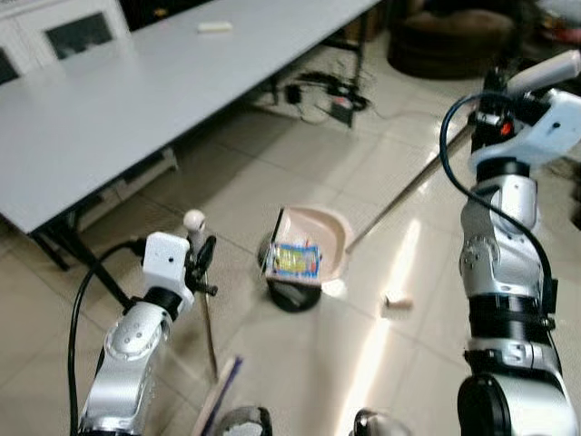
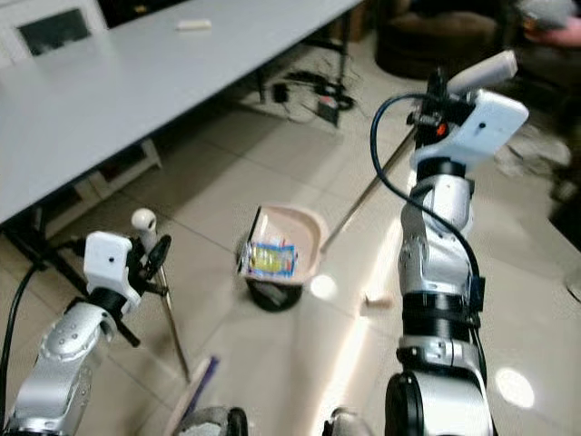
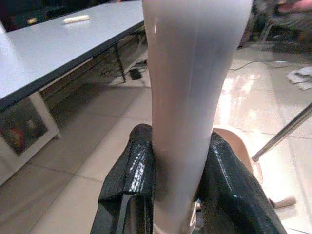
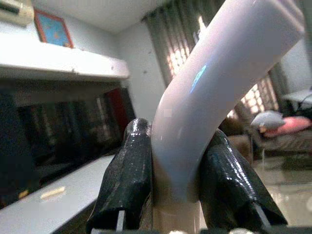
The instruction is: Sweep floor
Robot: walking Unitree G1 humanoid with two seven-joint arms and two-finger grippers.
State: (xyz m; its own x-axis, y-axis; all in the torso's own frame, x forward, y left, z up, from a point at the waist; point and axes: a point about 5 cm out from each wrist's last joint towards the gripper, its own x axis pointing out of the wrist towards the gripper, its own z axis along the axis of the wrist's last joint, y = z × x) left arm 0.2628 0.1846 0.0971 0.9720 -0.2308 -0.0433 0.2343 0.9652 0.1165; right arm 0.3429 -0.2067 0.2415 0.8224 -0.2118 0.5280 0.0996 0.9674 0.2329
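A: Head views?
B: Left end effector [image 1: 201, 259] is clamped on the broom handle [image 1: 194, 223]. The dustpan [image 1: 313, 238], holding a colourful packet [image 1: 296, 261], is held over the black bin ahead, between both arms.

A: Wrist views?
B: Right end effector [image 4: 178, 161] is clamped on the dustpan handle [image 4: 229, 73]; left fingers [image 3: 134, 165] flank the broom handle.

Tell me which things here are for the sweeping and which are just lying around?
For the sweeping:
- broom handle, held by the left gripper
- dustpan handle, held by the right gripper
- pink dustpan over the black bin, with a colourful wrapper in it
- small scrap on the tiles

Just lying about:
- grey table
- cables on the floor
- dark seat
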